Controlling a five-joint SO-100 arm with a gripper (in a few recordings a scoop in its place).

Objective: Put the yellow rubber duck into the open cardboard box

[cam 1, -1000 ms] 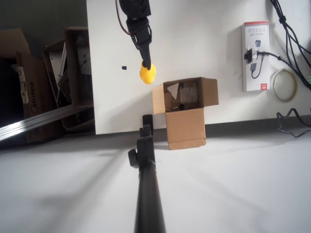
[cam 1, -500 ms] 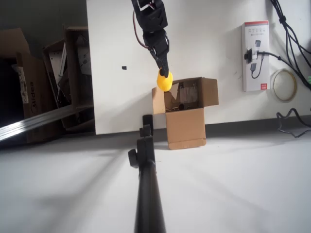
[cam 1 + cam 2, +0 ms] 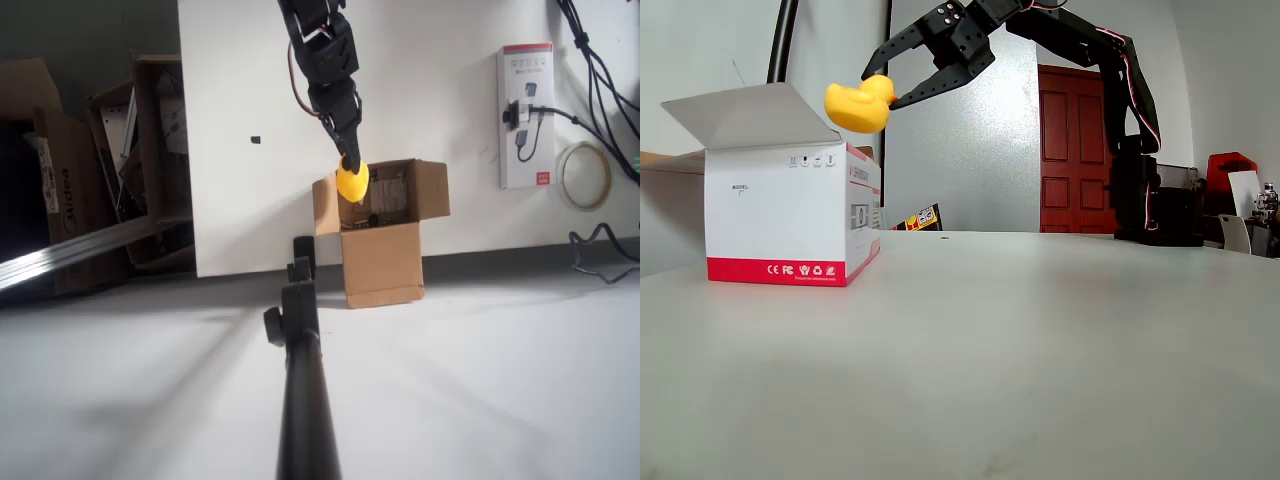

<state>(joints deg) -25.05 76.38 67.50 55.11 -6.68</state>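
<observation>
Tool gripping yellow rubber duck | above open cardboard box | duck not inside

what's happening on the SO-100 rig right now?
The black arm's tool is shut on the yellow rubber duck and holds it in the air. In the overhead view the duck hangs over the left part of the open cardboard box at the table's edge. In the fixed view the duck is lifted beside the raised flap of a white and red carton. It has not been released.
</observation>
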